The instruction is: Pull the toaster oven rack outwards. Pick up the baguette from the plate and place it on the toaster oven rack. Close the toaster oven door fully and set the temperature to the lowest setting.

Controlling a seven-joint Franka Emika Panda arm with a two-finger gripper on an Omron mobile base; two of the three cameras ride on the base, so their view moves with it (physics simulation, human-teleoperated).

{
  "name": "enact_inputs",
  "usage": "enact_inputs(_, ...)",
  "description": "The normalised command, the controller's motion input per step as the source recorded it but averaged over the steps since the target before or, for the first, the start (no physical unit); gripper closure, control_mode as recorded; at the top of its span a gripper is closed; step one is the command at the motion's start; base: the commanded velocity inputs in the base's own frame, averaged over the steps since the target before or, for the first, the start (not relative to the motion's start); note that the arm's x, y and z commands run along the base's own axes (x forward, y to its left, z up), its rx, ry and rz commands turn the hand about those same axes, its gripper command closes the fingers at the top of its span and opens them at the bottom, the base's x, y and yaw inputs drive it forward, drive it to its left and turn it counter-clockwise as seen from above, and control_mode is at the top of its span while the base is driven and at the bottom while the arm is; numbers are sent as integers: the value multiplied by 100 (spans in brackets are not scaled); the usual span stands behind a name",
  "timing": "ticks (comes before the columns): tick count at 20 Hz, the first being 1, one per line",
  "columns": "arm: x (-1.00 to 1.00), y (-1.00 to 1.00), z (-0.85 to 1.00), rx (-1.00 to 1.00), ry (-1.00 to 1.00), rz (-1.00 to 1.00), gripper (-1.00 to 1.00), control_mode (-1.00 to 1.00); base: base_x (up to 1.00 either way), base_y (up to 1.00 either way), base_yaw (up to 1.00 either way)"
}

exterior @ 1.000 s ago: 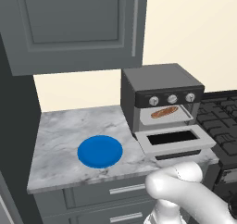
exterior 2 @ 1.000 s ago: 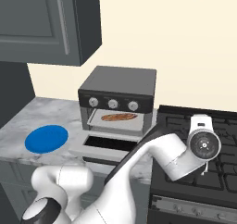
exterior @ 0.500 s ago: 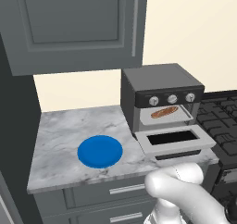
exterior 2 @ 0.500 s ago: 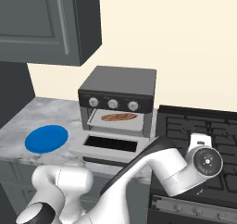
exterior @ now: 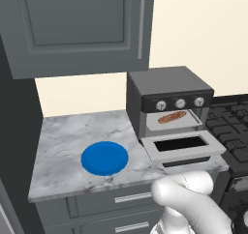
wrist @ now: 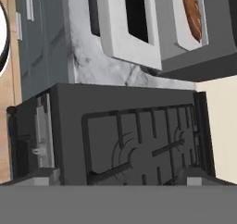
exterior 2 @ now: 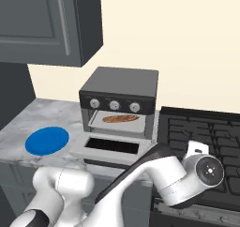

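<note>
Baguette loaded, door down: closing comes next.
The toaster oven (exterior: 169, 100) stands at the counter's (exterior: 72, 141) right edge; its toaster oven door (exterior: 181, 147) hangs flat, so lift from beneath its front lip. The plate (exterior: 104, 158) sits bare, the baguette (exterior: 172, 117) on the toaster oven rack (exterior 2: 117, 123). The open end effector (exterior 2: 199, 167) has dropped lower over the stovetop (wrist: 139, 140).

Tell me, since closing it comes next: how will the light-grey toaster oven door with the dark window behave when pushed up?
The light-grey windowed toaster oven door lies flat open, so it would probably swing up on a hinge at the oven's front rather than slide. It looks like a stiff flat panel, unlikely to flex. The small brown baguette sits inside on the rack, probably clear of its swing.
</note>
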Motion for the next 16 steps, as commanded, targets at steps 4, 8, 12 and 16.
enact_inputs(4, -3, 48, -7, 6, 10, 1, -100, -100, 0, 0, 0)
enact_inputs(8, -7, 52, -3, 3, 4, 1, -100, -100, 0, 0, 0)
enact_inputs(12, -8, 48, 0, 0, -23, 0, -100, -100, 0, 0, 0)
enact_inputs(16, -13, 35, 0, 3, -18, 0, -100, -100, 0, 0, 0)
